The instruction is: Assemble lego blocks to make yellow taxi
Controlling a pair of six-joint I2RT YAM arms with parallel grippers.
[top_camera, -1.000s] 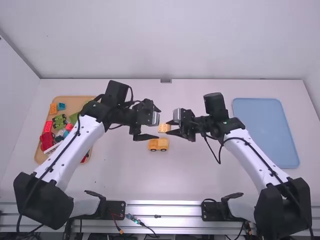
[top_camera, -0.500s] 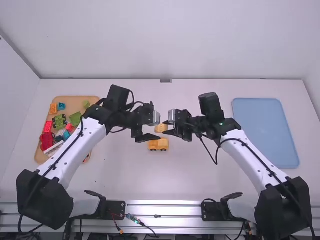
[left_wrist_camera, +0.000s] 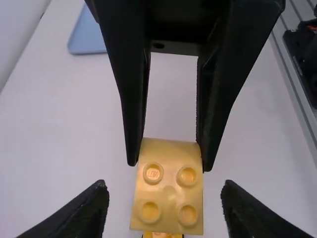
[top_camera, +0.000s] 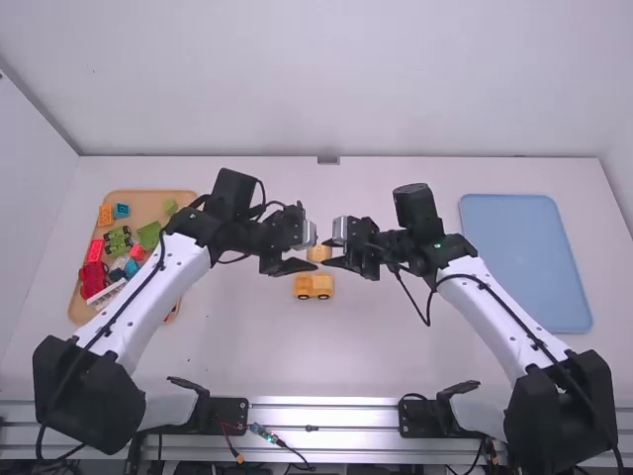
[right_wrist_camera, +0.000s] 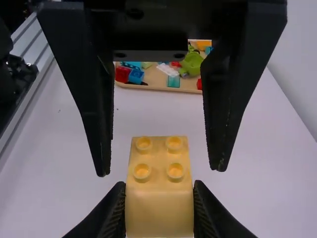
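Observation:
Near the table's middle, my left gripper (top_camera: pixel 308 251) and right gripper (top_camera: pixel 331 251) face each other across a yellow brick (top_camera: pixel 318 253). A yellow car-like piece with wheels (top_camera: pixel 315 286) stands on the table close by. The left wrist view has my left gripper (left_wrist_camera: pixel 164 197) open, its fingers apart on both sides of the studded brick (left_wrist_camera: pixel 169 191), not touching it. From the right wrist, my right gripper (right_wrist_camera: pixel 159 198) is shut on that brick (right_wrist_camera: pixel 159 208), studs showing beyond its fingers. Part of another yellow piece (left_wrist_camera: pixel 162 235) peeks out past the brick's edge.
At the left lies a wooden tray (top_camera: pixel 149 200) of loose red, green, blue and orange bricks, partly under the left arm. A blue tray (top_camera: pixel 524 262) rests at the right. A metal rail (top_camera: pixel 326 414) runs along the front edge.
The right arm has shifted a little left, bringing the held brick closer to the left gripper. The left gripper's fingers have drawn slightly closer together.

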